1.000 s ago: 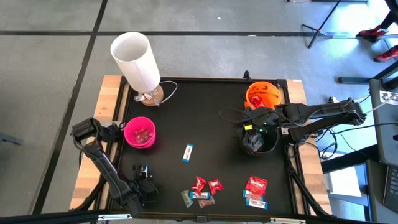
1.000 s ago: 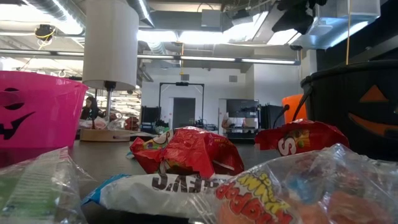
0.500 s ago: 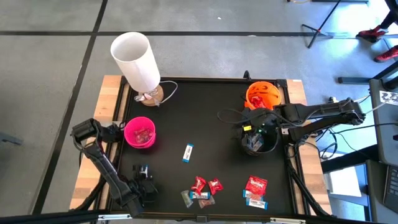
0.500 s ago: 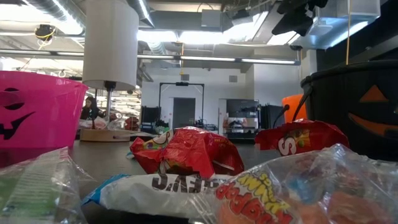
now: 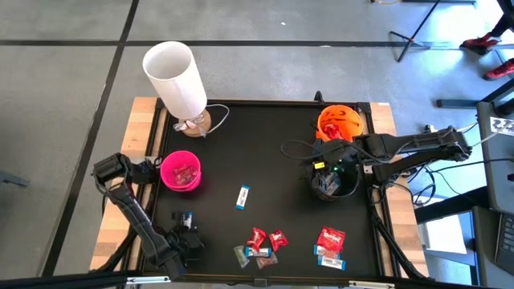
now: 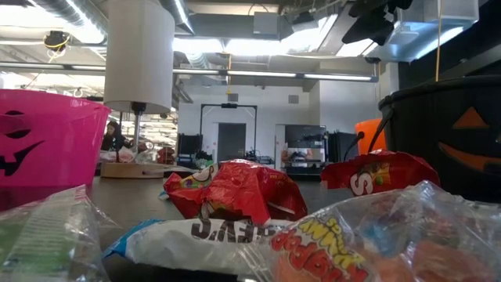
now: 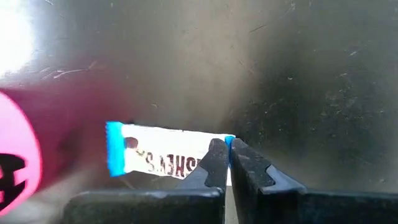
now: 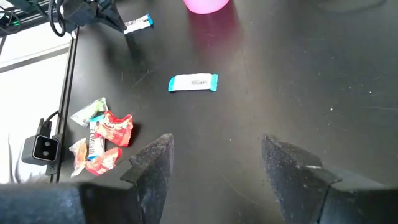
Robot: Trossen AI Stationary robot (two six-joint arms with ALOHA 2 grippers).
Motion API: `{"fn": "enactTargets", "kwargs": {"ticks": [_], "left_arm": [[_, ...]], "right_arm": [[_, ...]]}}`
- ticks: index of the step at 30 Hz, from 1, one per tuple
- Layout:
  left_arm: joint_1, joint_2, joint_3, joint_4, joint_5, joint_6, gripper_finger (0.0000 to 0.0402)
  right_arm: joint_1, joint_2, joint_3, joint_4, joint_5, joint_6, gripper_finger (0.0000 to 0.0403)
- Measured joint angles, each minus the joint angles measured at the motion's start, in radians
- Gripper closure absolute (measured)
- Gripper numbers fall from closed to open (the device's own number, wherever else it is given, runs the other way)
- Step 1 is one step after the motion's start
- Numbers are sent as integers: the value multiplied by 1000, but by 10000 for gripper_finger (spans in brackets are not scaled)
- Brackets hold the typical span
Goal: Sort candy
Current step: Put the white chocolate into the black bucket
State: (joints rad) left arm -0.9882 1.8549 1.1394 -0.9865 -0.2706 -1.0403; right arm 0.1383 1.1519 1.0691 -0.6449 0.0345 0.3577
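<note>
My left gripper (image 7: 227, 163) is pinched closed on one end of a blue-and-white candy (image 7: 163, 158) lying on the black table (image 5: 265, 152) (near the pink bowl (image 5: 181, 171)). My right gripper (image 8: 214, 162) hangs open over the black bowl (image 5: 335, 183).

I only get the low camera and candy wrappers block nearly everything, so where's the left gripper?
Observer: The left gripper is low over the mat's left side, not far from the pink bowl.
Operator: Did it grab anything?
Observer: Yes, its fingers are shut on one end of a blue-and-white candy.
Operator: What about the other arm?
Observer: The right gripper hangs open over the black bowl.
</note>
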Motion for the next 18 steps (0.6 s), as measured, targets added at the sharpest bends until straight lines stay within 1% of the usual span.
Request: {"fn": "enactTargets", "kwargs": {"ticks": [6,14,18], "left_arm": [[4,-4,105,-140,-50,4,401],[11,-5,268,-269,-191,56,401],[11,-6,342,-333,-259,76,401]], "right_arm": [[0,0,0,1,2,0,162],[0,0,0,11,3,0,162],[0,8,0,62,3,-10,162]]}}
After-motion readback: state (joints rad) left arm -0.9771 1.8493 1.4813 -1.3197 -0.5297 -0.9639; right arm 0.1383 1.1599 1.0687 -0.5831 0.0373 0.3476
